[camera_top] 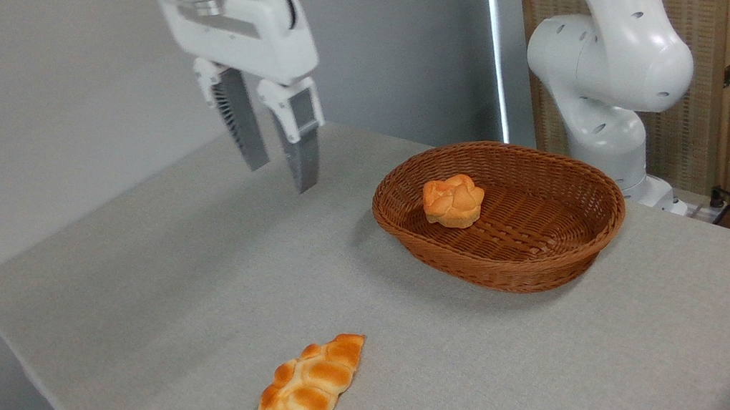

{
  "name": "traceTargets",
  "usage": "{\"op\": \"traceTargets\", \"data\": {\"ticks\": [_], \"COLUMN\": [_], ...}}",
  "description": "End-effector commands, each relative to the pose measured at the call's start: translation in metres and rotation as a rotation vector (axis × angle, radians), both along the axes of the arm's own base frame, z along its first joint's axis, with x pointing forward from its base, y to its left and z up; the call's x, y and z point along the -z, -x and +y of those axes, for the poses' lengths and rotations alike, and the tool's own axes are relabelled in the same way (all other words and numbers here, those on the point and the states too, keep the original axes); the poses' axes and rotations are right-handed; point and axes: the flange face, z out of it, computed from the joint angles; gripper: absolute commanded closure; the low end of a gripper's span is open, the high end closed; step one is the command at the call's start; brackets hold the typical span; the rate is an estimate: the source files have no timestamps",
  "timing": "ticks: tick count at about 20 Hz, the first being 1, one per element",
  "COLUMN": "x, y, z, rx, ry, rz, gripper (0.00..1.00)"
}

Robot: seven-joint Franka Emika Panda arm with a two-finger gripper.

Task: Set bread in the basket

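The bread [453, 201], a small golden-orange bun with a knotted top, lies inside the basket [546, 257] toward its left end. The basket is an oval brown wicker one on the right half of the table. My gripper [283, 177] hangs high above the table, to the left of the basket and well apart from the bun. Its two grey fingers point down with a clear gap between them and nothing held.
A longer braided loaf [304, 395] lies near the table's front edge. The arm's white base [615, 88] stands behind the basket at the right. The grey table [168, 292] drops off at its left and front edges.
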Motion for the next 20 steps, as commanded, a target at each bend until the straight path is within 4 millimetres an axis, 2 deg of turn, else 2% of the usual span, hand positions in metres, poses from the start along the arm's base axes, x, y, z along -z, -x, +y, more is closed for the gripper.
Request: {"op": "traceTargets", "data": {"ticks": [1, 2, 5, 20], "x": [-0.015, -0.019, -0.023, -0.020], "y": [-0.024, -0.027, -0.034, -0.031], "z": [-0.001, 0.002, -0.008, 0.003], "rx": [-0.046, -0.052, -0.032, -0.036], "ry": [0.010, 0.008, -0.001, -0.041], "rz": [0.010, 0.002, 0.005, 0.037], "gripper": [0.00, 0.00, 0.00, 0.00]}}
